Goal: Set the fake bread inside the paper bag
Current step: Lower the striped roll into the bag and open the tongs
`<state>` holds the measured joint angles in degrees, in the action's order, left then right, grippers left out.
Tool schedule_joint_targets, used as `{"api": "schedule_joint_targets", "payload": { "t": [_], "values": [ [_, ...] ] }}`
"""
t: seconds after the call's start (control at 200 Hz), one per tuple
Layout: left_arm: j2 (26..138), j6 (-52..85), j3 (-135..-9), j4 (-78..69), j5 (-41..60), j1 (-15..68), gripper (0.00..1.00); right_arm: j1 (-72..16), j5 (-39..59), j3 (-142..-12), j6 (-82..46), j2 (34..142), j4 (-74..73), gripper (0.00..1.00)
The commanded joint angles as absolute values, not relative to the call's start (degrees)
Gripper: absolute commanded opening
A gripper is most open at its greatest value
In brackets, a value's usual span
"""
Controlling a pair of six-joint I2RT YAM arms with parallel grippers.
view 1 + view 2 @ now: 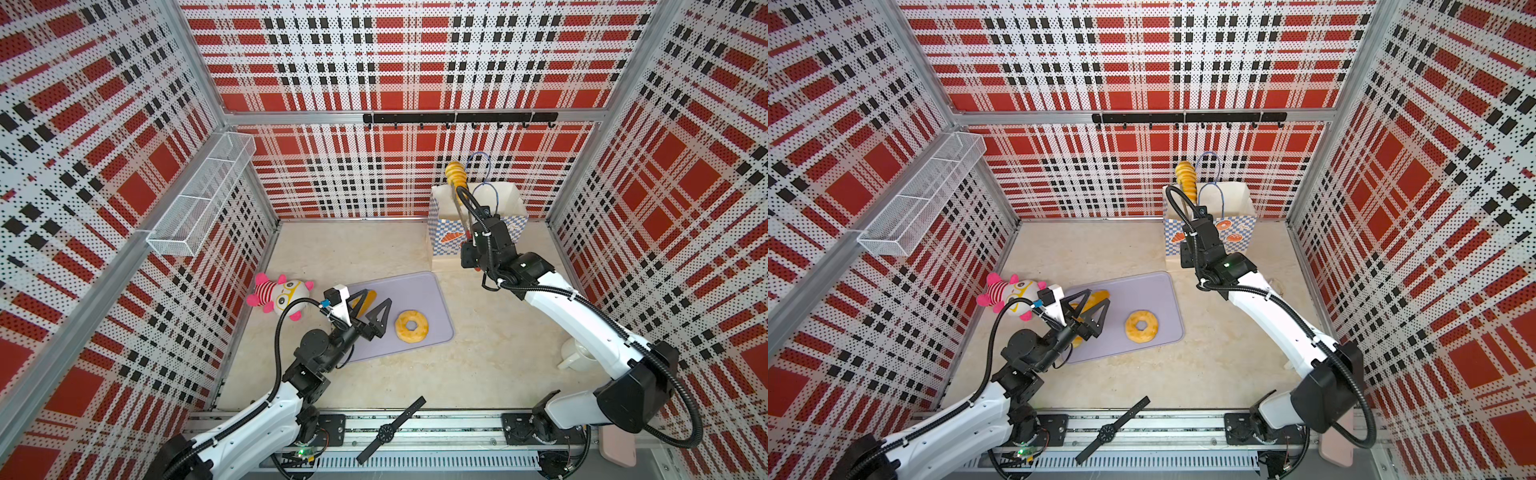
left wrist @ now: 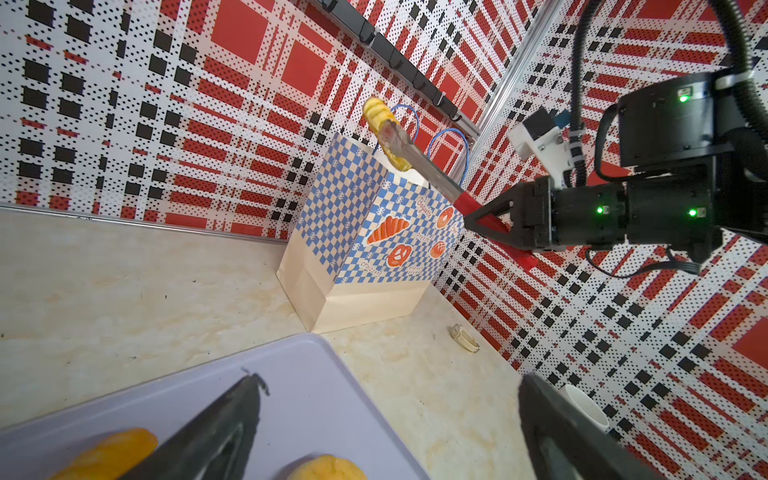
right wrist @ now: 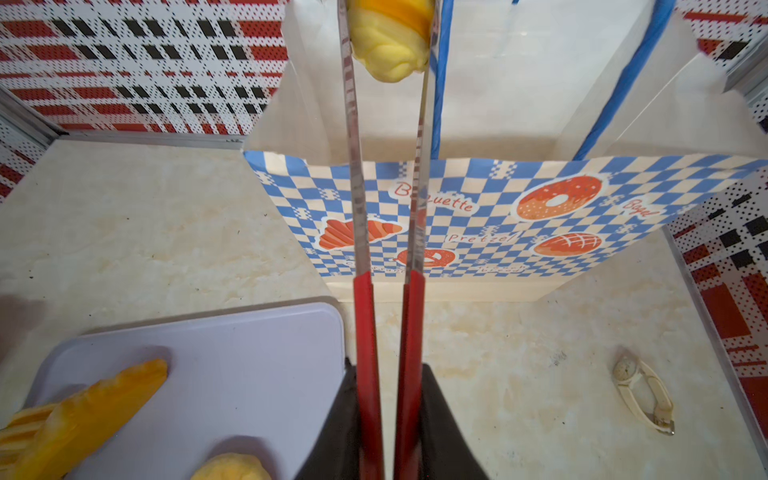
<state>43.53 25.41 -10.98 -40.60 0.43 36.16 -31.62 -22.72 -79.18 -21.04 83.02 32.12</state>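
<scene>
The right tool (image 3: 388, 370) was clamped on the grips of a pair of red-handled metal tongs (image 3: 365, 316), squeezing their blades onto a ridged golden-yellow toy loaf (image 1: 454, 173). That loaf hung tilted above the rim of the tall cream paper bag with blue-white checks (image 1: 1237, 235) and was not yet inside it. The bag stood upright, mouth open, at the back of the pale stone-patterned surface (image 1: 353, 249). The long tongs probably kept the wrist clear of the blue cord handles (image 3: 437, 108) while reaching over the tall mouth. The left tool (image 1: 379, 296) hovered empty, jaws wide apart, over a long yellow-orange toy loaf (image 3: 95, 411) on the flat lavender tray (image 1: 419, 286), idle and pointing level. A glossy yellow ring doughnut (image 1: 411, 326) lay nearby on the same tray.
</scene>
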Motion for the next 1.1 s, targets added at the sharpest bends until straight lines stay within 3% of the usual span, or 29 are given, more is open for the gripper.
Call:
{"api": "schedule_joint_targets", "payload": {
  "t": [0.0, 1.092],
  "values": [
    [43.5, 24.4, -11.5, -40.6, 0.5, 36.4, 0.98, -30.6, -23.6, -79.9, -22.2, 83.1, 31.1, 0.24],
    [42.9, 24.6, -11.3, -39.9, -0.7, 36.1, 0.98, -30.5, -21.0, -75.2, -21.1, 76.7, 29.9, 0.36]
  ]
}}
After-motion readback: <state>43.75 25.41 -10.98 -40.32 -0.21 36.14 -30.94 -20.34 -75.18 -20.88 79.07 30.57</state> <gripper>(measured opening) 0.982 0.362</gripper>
